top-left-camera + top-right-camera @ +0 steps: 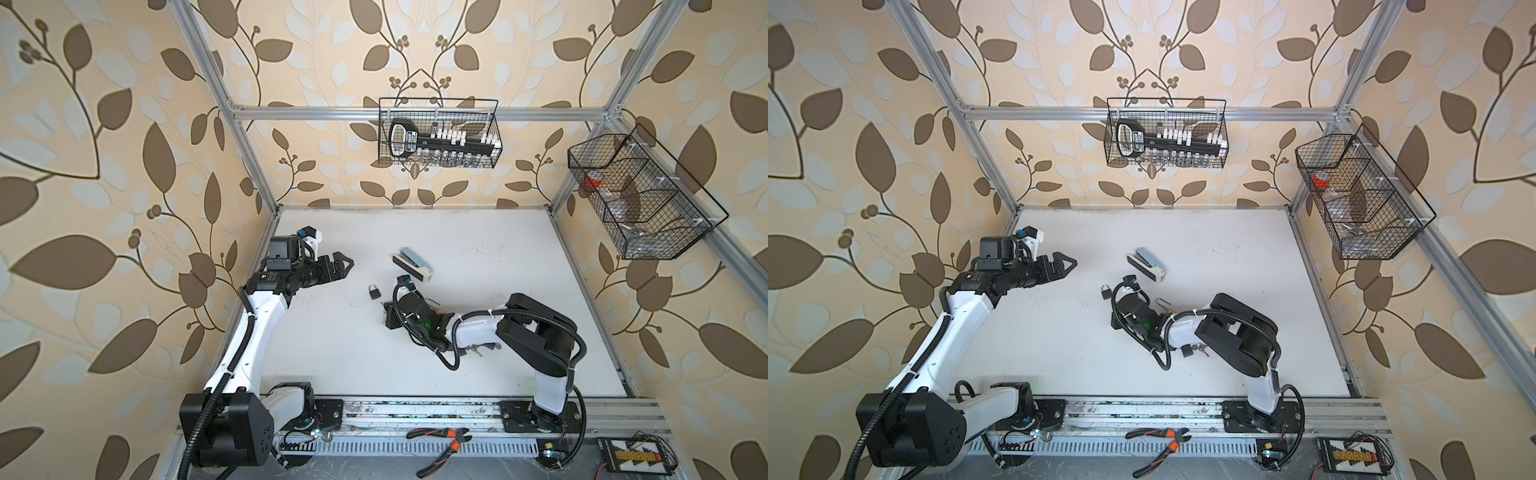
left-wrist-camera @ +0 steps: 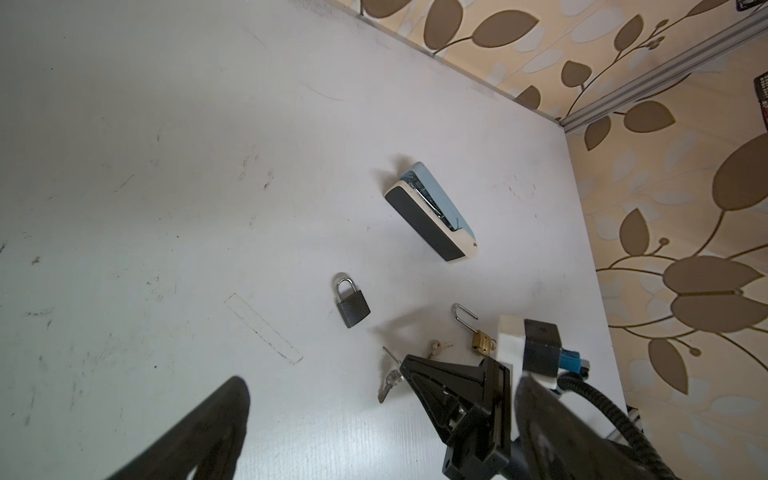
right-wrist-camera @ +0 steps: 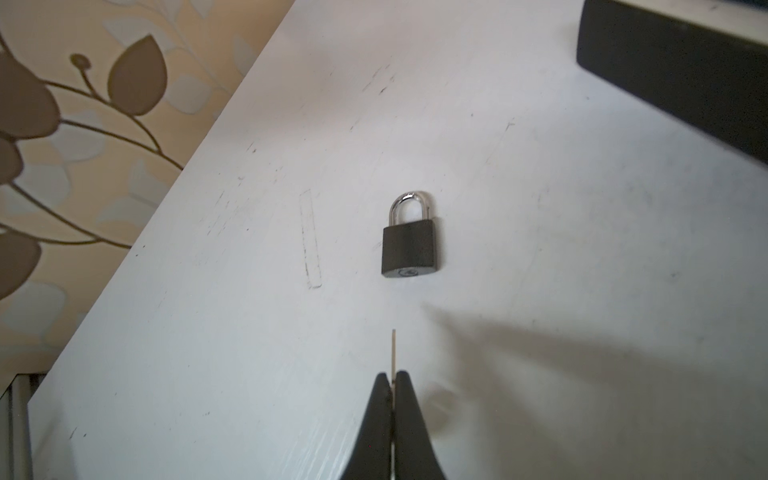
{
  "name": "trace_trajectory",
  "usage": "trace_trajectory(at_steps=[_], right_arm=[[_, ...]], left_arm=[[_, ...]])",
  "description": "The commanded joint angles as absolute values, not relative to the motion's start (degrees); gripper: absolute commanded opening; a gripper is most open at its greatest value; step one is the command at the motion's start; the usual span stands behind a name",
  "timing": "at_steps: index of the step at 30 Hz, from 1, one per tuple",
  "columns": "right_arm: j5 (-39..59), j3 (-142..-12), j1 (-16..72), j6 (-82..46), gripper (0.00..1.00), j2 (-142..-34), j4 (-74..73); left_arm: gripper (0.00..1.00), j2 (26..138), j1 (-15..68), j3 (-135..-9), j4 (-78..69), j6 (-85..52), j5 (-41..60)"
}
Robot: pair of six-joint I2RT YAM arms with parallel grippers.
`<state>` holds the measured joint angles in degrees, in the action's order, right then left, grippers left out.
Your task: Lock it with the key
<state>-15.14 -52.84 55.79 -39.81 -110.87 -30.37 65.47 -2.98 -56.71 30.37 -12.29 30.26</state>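
Black padlock (image 3: 409, 245) lies flat on the counter (image 1: 498, 257), mid-counter, with nothing holding it. Its shackle looks seated in the body. The long axis runs straight away from the right gripper (image 3: 392, 380): keyhole face toward the gripper, shackle on the far end.

The right gripper is clamped on a key (image 3: 393, 353). The thin blade sticks out past the fingertips, edge-on in the right wrist view, and aims at the keyhole face. It looks roughly in line, maybe slightly off to one side. Blade tip is near the lock but clearly apart from it. Spare keys on the ring (image 2: 388, 382) dangle under the gripper in the left wrist view.

Right arm is much the nearer. The left gripper (image 1: 345, 266) is spread wide, holds nothing, and hovers well apart from the lock on its left in both top views.

Judgement: next is a short straight push along the lock's axis. The lock is unbraced and may slide rather than take the blade.

Nearby: a brass padlock (image 2: 482, 340) with its shackle open, and a stapler (image 2: 432, 216) farther back.
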Motion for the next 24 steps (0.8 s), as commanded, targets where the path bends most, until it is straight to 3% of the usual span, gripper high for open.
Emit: trace_trajectory(at_steps=[1,24], right_arm=[[-17.7,-55.9,55.2,-39.7,0.0,-113.1,-29.0],[-15.6,-67.8,49.8,-37.3,0.0,-123.4,-23.0]], left_arm=[[0.99,64.9,-3.0,-57.3,28.7,-12.5,32.5],[0.99,66.2,-3.0,-58.0,29.5,-12.0,33.0]])
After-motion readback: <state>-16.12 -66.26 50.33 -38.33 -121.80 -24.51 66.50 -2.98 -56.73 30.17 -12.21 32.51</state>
